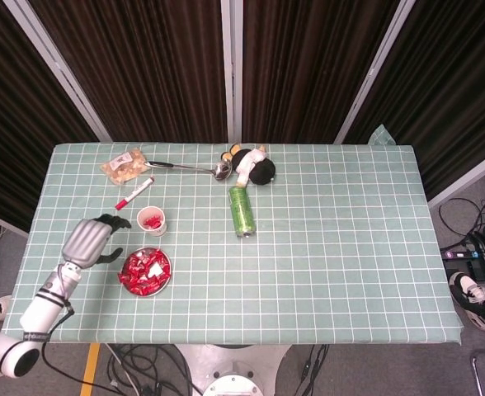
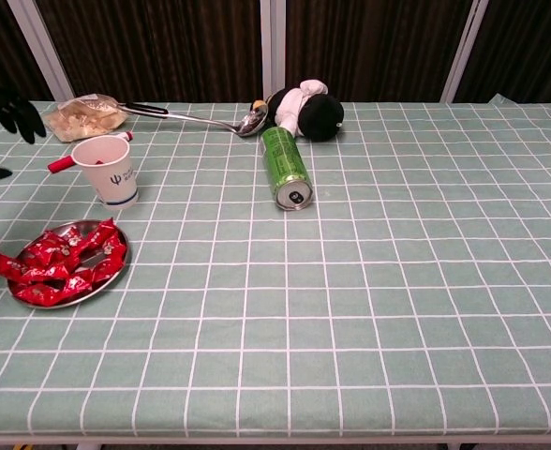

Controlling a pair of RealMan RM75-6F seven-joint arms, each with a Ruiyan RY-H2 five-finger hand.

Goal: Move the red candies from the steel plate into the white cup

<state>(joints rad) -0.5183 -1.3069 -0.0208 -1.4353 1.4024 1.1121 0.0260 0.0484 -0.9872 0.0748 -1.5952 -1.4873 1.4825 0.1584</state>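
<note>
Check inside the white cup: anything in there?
Head view shows red candy inside the white cup; how many pieces cannot be told. From the chest view only a bit of red shows inside the cup.
</note>
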